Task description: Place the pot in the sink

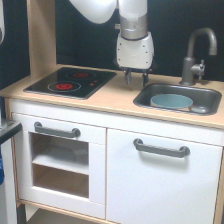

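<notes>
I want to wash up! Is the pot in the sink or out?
In. The pot sits inside the sink, below its rim, and the gripper hangs apart over the counter.

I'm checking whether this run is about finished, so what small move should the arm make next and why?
Probably lift the gripper straight up and away. The pot already lies inside the sink, and the gripper hangs over the countertop beside the sink's edge, apparently holding nothing, so nothing seems left but to withdraw.
</notes>
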You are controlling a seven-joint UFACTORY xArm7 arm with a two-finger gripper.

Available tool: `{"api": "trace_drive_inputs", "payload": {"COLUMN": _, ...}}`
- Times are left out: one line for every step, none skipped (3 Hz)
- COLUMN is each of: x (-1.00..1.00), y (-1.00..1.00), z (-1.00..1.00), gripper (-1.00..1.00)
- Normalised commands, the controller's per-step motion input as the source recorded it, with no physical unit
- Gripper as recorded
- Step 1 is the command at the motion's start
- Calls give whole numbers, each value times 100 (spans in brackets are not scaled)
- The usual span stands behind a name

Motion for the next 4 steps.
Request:
{"api": "trace_drive_inputs", "payload": {"x": -32, "y": -6, "z": 34, "gripper": 100}}
{"api": "trace_drive_inputs", "payload": {"x": -34, "y": -9, "z": 33, "gripper": 100}}
{"api": "trace_drive_inputs", "payload": {"x": -30, "y": -11, "z": 29, "gripper": 100}}
{"api": "trace_drive_inputs", "payload": {"x": -30, "y": -13, "z": 30, "gripper": 100}}
